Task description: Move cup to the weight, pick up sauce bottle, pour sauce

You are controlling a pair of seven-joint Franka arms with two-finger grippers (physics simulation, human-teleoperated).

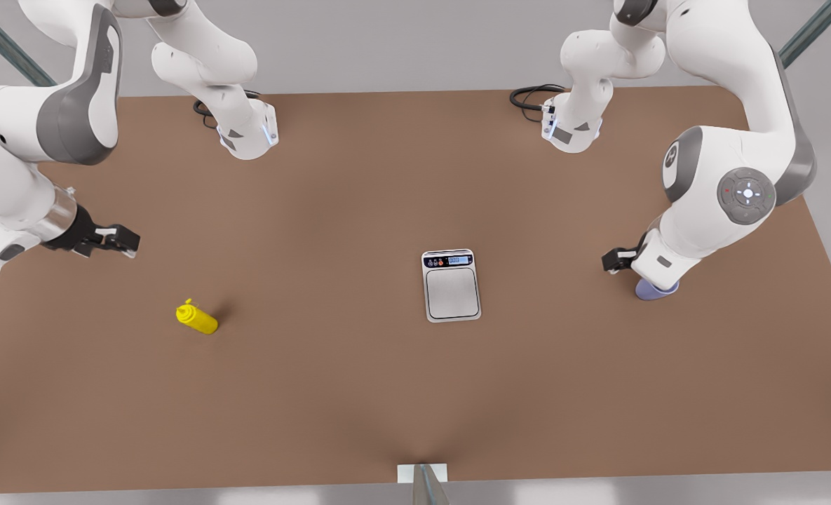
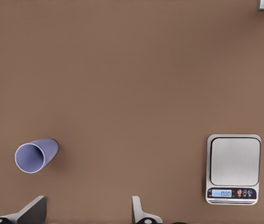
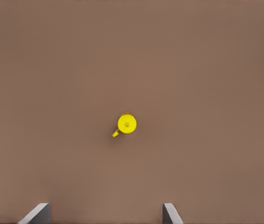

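Note:
The pale lavender cup (image 1: 657,289) stands on the brown table at the front view's right, partly covered by an arm's wrist. My left gripper (image 1: 615,261) hovers just beside and above it, open. In the left wrist view the cup (image 2: 35,156) lies off to one side of the left gripper (image 2: 87,214), with the weight (image 2: 234,169) farther away. The weight (image 1: 451,284) lies at the table's middle, its steel plate bare. On the front view's left stands the yellow sauce bottle (image 1: 196,317). My right gripper (image 1: 124,242) hangs open above and behind it, looking down on the sauce bottle (image 3: 127,124).
Both arm bases stand at the table's back edge with black cables (image 1: 538,95) beside them. A small white bracket (image 1: 422,473) sits at the middle of the front edge. Bare brown tabletop (image 1: 317,393) lies between the bottle and the scale.

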